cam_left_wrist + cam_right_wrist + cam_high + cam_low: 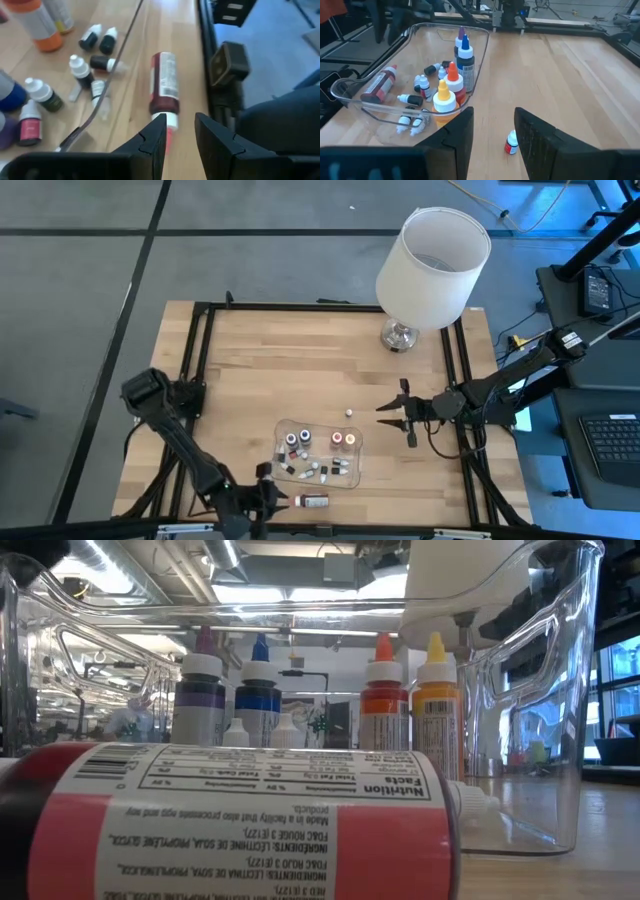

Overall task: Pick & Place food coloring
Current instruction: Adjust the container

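Tray (352, 442) holds maybe ten bottles (310, 470).

Grey floor (80, 270), white lamp (432, 255) (table's far edge).

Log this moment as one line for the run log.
left tool: open, at lying red bottle beside tray | right tool: open, above small red bottle on table | nothing held
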{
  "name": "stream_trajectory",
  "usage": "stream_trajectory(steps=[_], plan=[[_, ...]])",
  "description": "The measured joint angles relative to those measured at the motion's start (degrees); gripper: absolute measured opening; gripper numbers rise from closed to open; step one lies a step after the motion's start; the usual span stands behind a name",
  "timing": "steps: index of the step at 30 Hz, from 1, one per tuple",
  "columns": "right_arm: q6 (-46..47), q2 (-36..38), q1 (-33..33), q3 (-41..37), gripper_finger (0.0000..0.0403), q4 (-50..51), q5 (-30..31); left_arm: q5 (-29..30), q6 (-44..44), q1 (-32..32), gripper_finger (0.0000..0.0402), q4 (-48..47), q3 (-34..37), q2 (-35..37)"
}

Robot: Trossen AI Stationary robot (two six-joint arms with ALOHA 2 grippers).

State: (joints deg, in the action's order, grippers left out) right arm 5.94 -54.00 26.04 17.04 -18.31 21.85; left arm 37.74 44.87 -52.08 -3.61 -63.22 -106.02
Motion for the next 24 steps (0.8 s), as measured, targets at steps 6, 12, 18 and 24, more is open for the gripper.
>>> stream_trajectory(steps=[6, 12, 18, 24], plan=[[-0.05, 0.00, 0.02, 0.00, 0.0145, -0.02, 0.09, 2.78, 1.51, 0.54, 0.0098, -1.44, 0.00, -1.60], [-0.20, 0.00, 0.01, 0.00, 0.0145, -0.02, 0.11, 2.90, 1.26, 2.87, 0.0098, -3.52, 0.00, -1.77], [-0.27, 0.00, 0.01, 0.00, 0.0145, -0.01, 0.11, 1.34, 0.40, 6.43, 0.0098, -7.80, 0.00, -1.77], [-0.33, 0.00, 0.02, 0.02, 0.0145, 0.09, 0.11, 0.41, -2.96, 10.37, 0.0098, -9.92, 0.00, -1.77]])
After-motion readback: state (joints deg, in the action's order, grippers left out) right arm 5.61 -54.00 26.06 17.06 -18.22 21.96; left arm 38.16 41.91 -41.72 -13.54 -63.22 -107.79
